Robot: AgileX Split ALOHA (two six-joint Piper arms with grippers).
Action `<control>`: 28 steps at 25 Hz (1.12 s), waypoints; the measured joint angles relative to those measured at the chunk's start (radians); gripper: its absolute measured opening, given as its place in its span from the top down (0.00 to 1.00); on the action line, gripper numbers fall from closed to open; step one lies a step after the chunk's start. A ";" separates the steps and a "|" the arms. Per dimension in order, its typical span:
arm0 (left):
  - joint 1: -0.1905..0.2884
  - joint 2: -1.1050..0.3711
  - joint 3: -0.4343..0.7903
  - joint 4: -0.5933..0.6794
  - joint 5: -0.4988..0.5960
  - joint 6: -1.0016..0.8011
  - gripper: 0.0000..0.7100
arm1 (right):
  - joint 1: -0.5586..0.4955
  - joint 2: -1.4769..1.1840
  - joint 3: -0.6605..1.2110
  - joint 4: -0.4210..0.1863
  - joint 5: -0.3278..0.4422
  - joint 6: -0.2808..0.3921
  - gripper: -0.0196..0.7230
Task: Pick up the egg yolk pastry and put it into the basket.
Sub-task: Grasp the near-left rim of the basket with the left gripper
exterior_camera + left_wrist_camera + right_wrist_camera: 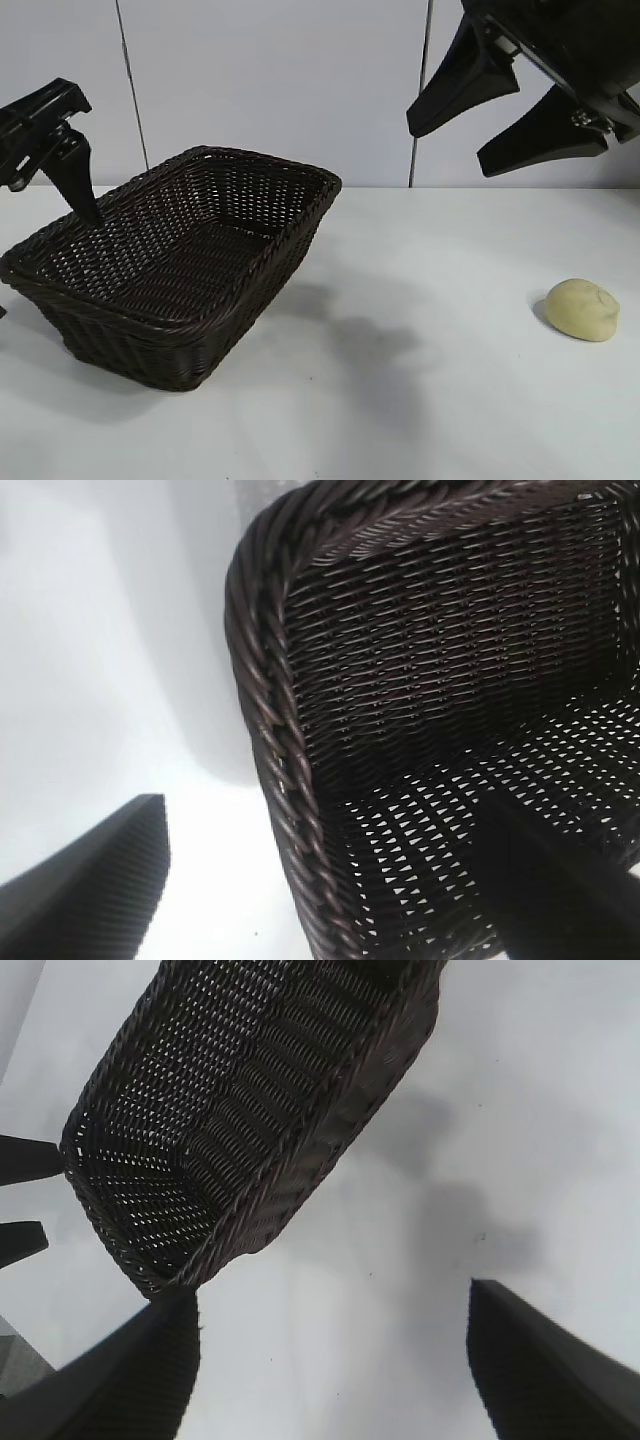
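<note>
1. Lying on the table (420, 420) at the near right, the egg yolk pastry (583, 309) is not held.
2. The right gripper (490, 130) is spread wide, high above it.
3. The basket (262, 258) is far left, by the spread left gripper (55, 185).
4. The soft pastry could be squashed if pinched hard.

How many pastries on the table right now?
1. The egg yolk pastry lies on the table at the exterior view's right, apart from the basket, below the open right gripper. The basket's visible interior shows none.
</note>
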 joint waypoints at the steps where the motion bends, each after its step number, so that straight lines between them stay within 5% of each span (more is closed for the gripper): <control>1: 0.000 0.000 0.000 0.001 -0.008 0.000 0.16 | 0.000 0.000 0.000 0.000 0.000 0.000 0.25; 23: 0.000 0.268 0.000 0.004 -0.134 0.011 0.16 | 0.000 0.000 0.000 0.000 -0.003 0.000 0.25; 28: 0.000 0.269 -0.001 0.004 -0.137 0.011 0.36 | 0.000 0.000 0.000 0.000 -0.004 0.000 0.25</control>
